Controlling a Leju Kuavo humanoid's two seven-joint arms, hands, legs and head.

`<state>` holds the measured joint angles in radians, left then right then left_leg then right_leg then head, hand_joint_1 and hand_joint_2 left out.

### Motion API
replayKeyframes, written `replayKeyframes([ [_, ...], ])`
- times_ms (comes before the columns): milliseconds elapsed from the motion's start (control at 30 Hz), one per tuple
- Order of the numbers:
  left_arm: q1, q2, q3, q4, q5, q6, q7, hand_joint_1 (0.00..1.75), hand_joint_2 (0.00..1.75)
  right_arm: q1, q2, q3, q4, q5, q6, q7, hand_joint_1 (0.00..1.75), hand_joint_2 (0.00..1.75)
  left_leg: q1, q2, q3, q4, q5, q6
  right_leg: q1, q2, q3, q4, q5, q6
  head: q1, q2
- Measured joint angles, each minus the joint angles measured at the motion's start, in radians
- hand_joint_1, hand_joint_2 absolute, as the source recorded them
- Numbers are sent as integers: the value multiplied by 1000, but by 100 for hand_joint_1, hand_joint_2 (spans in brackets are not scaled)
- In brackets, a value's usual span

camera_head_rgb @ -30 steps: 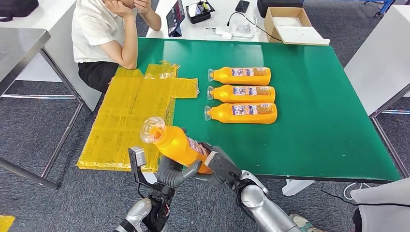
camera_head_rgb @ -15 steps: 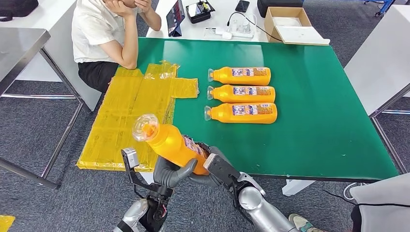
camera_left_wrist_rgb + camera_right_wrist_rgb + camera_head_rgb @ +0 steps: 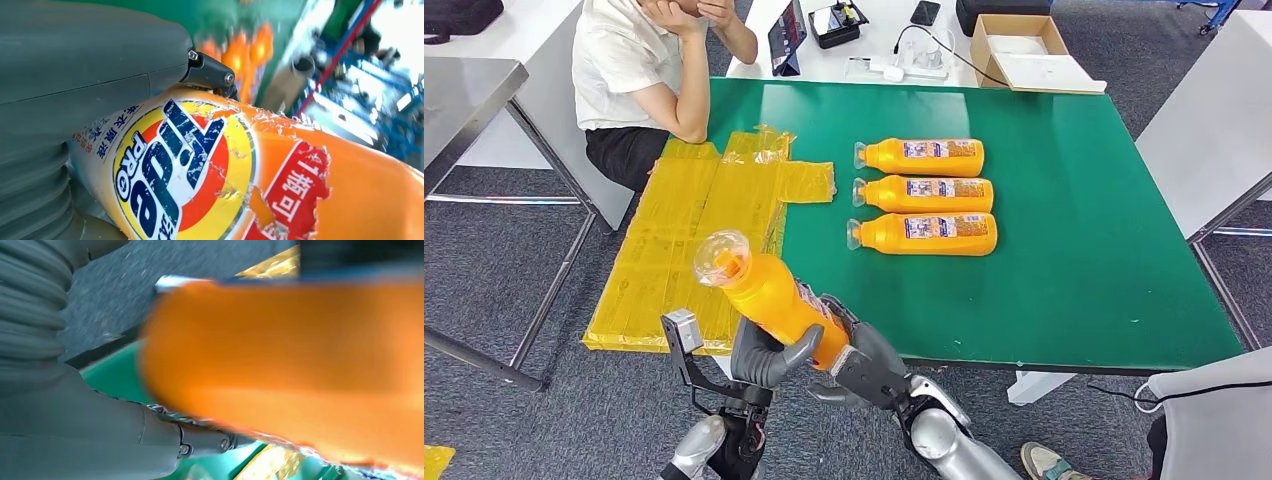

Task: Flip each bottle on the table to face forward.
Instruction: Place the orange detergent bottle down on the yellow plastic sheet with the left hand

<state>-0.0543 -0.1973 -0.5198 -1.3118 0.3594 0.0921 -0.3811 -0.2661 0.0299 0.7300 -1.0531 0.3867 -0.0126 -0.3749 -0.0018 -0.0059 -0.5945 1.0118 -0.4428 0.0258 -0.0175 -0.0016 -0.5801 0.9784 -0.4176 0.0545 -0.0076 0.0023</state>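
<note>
Fingers (image 3: 769, 362) of left hand clasping orange bottle (image 3: 774, 298), clear cap, worn label, tilted

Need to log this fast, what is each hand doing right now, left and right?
Left hand: holding the orange bottle from below.
Right hand: open beside the same bottle at its base end.

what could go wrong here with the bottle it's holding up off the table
1. The orange bottle is held in the air by the left hand alone, beyond the near edge of the green table. If the grip slips it would likely drop to the floor.
2. Its worn label looks torn and peeling, so it may twist while being turned.
3. Setting it down carelessly could knock the three lying bottles.
</note>
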Motion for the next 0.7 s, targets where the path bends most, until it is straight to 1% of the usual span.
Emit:
replayKeyframes([
  [100,0,2,16,-1,-85,76,-12,175,175,49,-8,-4,-25,42,-57,-1,0,175,0,0,0,0,0,0,0,0,0,0,0,0,0,0],
  [167,-1,4,26,0,-136,116,-16,175,175,86,-14,-11,-58,51,-77,-10,0,175,0,0,-1,0,0,0,0,0,-1,0,0,0,0,0],
  [267,-5,11,48,4,-181,158,-11,175,175,141,-22,-23,-125,52,-87,-27,0,175,0,0,-1,0,0,0,0,0,-1,0,0,0,0,0],
  [333,-10,14,62,8,-196,175,-9,175,175,168,-26,-30,-168,51,-89,-32,0,175,0,0,-1,0,0,0,0,0,-2,0,0,0,0,0],
  [400,-17,16,72,14,-237,212,-11,175,175,188,-29,-36,-202,53,-95,-37,0,175,0,0,-1,0,0,0,0,0,-2,0,0,0,0,0],
  [567,-65,31,104,60,-496,395,3,175,175,236,-29,-65,-285,62,-134,-54,0,175,0,0,-1,0,0,0,0,0,-1,0,0,0,0,0],
  [633,-90,40,122,94,-619,459,29,175,175,251,-24,-77,-308,67,-147,-58,0,175,0,0,-1,0,0,0,0,0,-1,0,0,0,0,0],
  [700,-119,48,142,140,-795,529,77,175,175,261,-17,-85,-323,71,-153,-61,0,175,0,0,-1,0,0,0,0,0,-1,0,0,0,0,0],
])
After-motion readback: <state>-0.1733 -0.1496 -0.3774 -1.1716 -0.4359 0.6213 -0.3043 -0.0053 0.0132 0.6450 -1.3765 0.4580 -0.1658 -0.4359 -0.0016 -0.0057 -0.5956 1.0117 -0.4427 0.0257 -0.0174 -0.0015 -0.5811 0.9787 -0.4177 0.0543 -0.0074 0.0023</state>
